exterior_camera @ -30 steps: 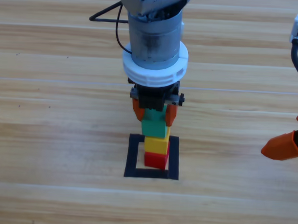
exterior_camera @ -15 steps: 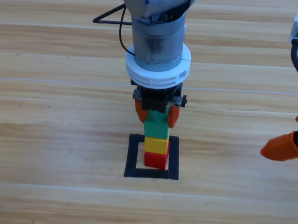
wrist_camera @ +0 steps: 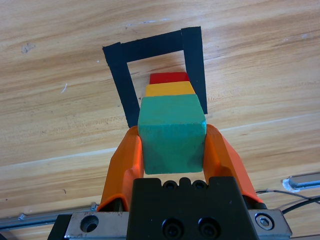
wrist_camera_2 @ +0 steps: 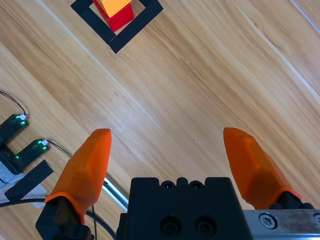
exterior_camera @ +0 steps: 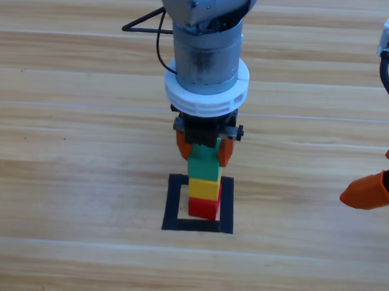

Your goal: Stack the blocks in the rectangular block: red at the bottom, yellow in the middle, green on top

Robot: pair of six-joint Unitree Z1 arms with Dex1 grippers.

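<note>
Across the whole frame runs the wooden tabletop (exterior_camera: 62, 178), and down from the top centre of the high view comes our left arm, its left gripper (exterior_camera: 203, 146) clenched on the green block (exterior_camera: 202, 164). Waiting at the right edge we see the right gripper (wrist_camera_2: 170, 155), jaws spread wide and holding nothing. Just below centre lies the rectangular block (exterior_camera: 173, 203), the black tape square, with the red block (exterior_camera: 203, 208) inside it and the yellow block (exterior_camera: 204, 188) on top. Green appears to sit on yellow, so we judge this the last step: placing the top cube. Next, we think, the jaws must part gently and lift straight up, so the slim tower is not nudged over.
</note>
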